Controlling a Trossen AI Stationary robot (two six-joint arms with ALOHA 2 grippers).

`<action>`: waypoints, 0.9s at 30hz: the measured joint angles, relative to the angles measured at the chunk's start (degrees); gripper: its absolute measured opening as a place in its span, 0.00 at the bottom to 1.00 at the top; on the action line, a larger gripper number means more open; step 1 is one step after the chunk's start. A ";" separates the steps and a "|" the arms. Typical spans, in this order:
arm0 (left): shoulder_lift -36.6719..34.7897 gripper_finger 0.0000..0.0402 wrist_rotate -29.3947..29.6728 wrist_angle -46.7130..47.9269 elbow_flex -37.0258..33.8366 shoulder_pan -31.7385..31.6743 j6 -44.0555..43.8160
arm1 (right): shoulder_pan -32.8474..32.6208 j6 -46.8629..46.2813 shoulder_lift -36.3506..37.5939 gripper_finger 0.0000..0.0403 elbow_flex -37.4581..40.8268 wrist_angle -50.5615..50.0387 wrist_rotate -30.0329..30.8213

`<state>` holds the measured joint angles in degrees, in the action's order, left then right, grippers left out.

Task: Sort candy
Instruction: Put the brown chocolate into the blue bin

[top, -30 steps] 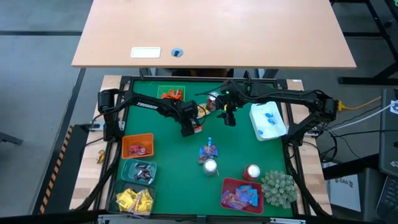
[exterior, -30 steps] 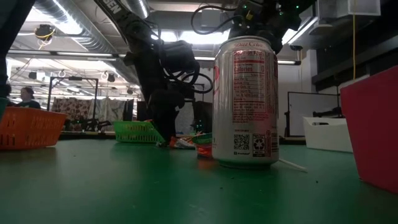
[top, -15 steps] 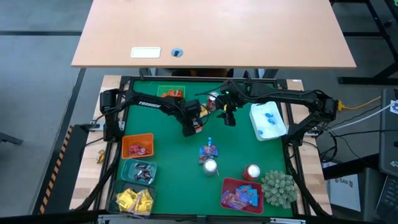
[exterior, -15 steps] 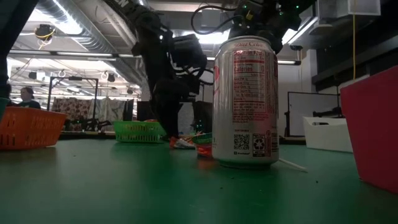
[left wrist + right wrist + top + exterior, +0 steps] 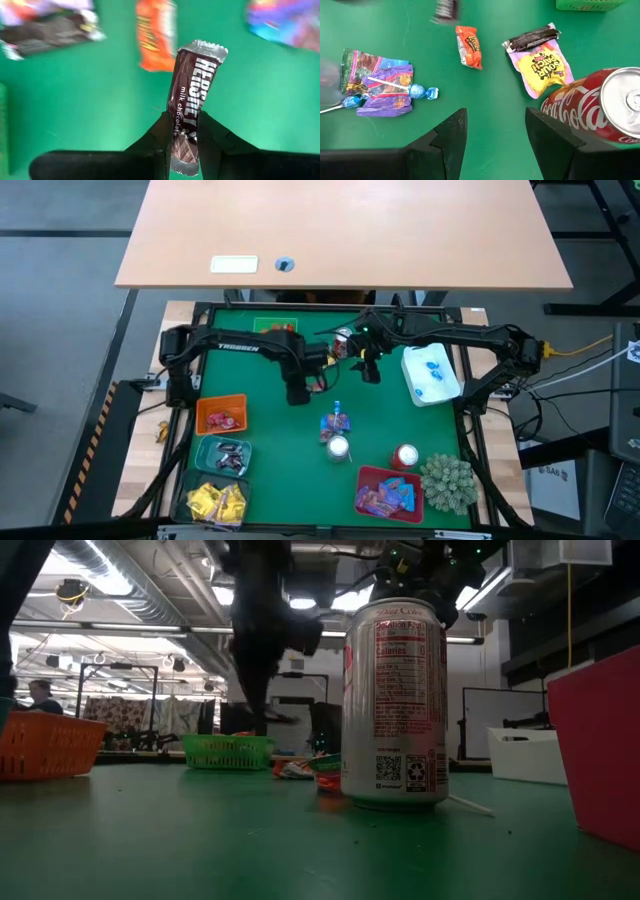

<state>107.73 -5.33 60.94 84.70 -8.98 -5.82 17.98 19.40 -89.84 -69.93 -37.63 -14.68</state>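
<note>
My left gripper (image 5: 297, 392) (image 5: 182, 125) hovers over the green mat, shut on a brown Hershey's milk chocolate bar (image 5: 192, 85). Under it lie an orange Reese's sweet (image 5: 156, 35) (image 5: 469, 46), a dark bar (image 5: 531, 37) and a yellow Sour Patch packet (image 5: 542, 67). A purple packet with blue lollipops (image 5: 385, 85) lies nearer mid-mat. My right gripper (image 5: 368, 370) (image 5: 495, 140) waits open, raised beside a red cola can (image 5: 595, 105). My left gripper pinches the chocolate bar between its two fingers at one end (image 5: 181, 145). The fingers come from above, pointing down, and lie across the bar. The bar is lifted clear of the mat, and its free crimped end (image 5: 202, 50) sticks out sideways from the fingertips.
Bins line the mat: green (image 5: 275, 330) at the far edge, white (image 5: 430, 373) on the right, orange (image 5: 221, 415), teal (image 5: 224, 455) and one with yellow sweets (image 5: 215, 502) on the left, red (image 5: 388, 492) near. Two more cans (image 5: 338, 447) (image 5: 405, 457) and a spiky plant (image 5: 447, 482) stand near.
My left gripper has risen from the mat among the loose sweets, carrying the chocolate bar clear of the table, and has shifted slightly toward the table's left and near edges. The other sweets stay where they were.
</note>
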 joint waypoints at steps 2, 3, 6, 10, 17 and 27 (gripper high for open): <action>-0.05 0.12 -1.80 3.81 1.72 1.80 -0.35 | 0.00 0.02 0.00 0.49 0.53 0.44 0.00; -0.05 0.12 -2.80 5.87 2.49 2.70 -1.08 | 0.00 0.02 -0.01 0.49 0.88 0.43 -0.01; -0.09 0.12 -4.90 11.41 4.35 5.86 -3.60 | 0.00 0.02 -0.02 0.49 2.47 0.83 0.00; -0.09 0.12 -7.40 18.40 5.06 10.75 -7.64 | 0.00 -0.01 -0.04 0.49 5.37 2.87 -1.22; -0.12 0.12 -10.26 26.53 5.14 20.49 -16.61 | -0.02 -0.07 -0.04 0.49 7.61 7.78 -11.54; -0.12 0.12 -12.35 29.10 5.14 33.56 -30.77 | -5.26 -2.76 -0.04 0.49 7.81 22.44 -14.36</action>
<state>107.61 -17.68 90.04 89.84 24.58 -36.60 12.72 16.64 -89.89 -62.12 -15.19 -29.04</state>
